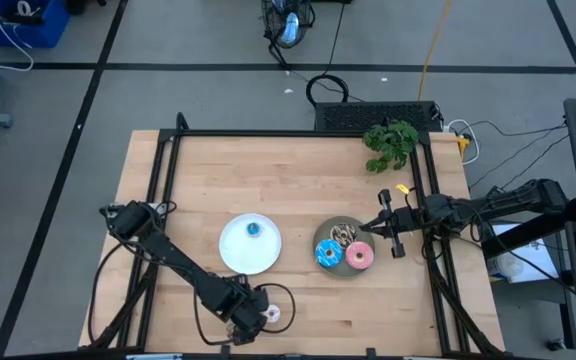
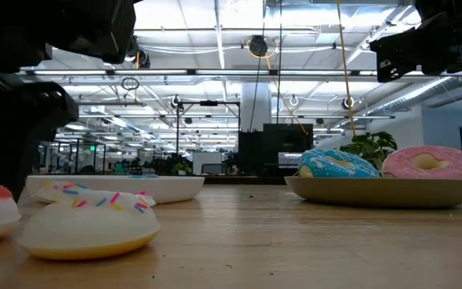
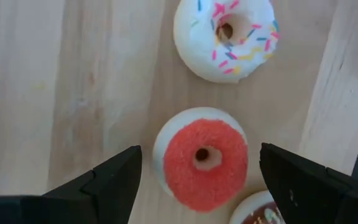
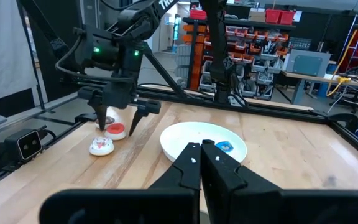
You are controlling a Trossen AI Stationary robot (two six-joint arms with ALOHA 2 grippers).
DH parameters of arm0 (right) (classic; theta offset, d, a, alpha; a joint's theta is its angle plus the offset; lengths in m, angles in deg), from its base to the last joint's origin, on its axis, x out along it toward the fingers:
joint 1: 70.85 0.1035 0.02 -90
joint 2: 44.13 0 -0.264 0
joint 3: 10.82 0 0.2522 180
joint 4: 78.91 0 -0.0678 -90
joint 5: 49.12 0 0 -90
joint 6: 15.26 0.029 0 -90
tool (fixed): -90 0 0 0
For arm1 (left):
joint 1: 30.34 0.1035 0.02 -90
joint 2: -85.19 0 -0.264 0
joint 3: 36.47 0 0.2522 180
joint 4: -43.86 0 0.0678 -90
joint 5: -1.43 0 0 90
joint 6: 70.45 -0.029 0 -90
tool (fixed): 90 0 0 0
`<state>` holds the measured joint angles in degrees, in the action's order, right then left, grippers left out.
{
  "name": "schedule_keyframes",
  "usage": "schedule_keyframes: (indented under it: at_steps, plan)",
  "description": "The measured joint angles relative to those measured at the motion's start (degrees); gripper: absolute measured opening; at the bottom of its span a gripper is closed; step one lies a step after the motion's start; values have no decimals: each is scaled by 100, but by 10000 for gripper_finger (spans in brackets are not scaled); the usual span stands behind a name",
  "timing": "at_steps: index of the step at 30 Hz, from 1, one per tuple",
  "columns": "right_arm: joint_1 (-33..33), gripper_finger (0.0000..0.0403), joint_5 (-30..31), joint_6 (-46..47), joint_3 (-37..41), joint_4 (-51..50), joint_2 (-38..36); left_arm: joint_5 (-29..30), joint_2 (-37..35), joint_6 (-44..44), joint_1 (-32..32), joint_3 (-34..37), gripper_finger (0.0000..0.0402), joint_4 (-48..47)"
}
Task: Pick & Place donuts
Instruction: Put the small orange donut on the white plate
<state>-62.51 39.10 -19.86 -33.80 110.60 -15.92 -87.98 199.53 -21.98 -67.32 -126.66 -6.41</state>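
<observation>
My left gripper [image 3: 201, 155] points down near the table's front edge, open. Its fingers stand on either side of a red mini donut [image 3: 204, 158] that lies flat on the wood; a gap shows on both sides. A white sprinkled mini donut [image 3: 225, 37] lies just beyond it, and the edge of a brown mini donut [image 3: 260, 214] shows beside it. A blue mini donut [image 1: 253, 229] sits on the white plate [image 1: 238, 255]. The grey plate [image 1: 320, 232] carries a blue-iced donut [image 1: 328, 254], a pink-iced donut [image 1: 359, 256] and a drizzled brown donut [image 1: 343, 234]. My right gripper [image 4: 201, 157] waits shut at the right, beside the grey plate.
A black frame rail [image 1: 163, 180] runs along the table's left, far and right edges. A green plant [image 1: 390, 143] stands at the far right corner. Bare wood [image 1: 268, 170] lies between the plates and the far rail. The left gripper [image 1: 251, 312] is close to the table's front edge.
</observation>
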Motion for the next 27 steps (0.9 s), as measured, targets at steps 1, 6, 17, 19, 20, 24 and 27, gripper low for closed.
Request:
schedule_keyframes:
  at_steps: [1,6,17,19,20,24,27]
  plan:
    - [0,0,0,0,0,1,0,0,0,0,0,44,324,65]
    - [2,0,0,-2,0,1,0,26,-13,-33,-2,136,324,228]
    - [0,0,0,-7,0,2,0,206,-13,-16,-2,145,324,222]
    - [0,0,2,-11,0,0,0,218,-10,-18,-4,145,324,220]
    - [1,0,0,-11,0,2,0,224,14,-16,-6,145,323,224]
    - [2,0,2,-13,0,0,-2,185,133,-52,-19,126,323,243]
    - [1,0,1,-12,0,-6,-2,180,206,-57,-25,126,323,242]
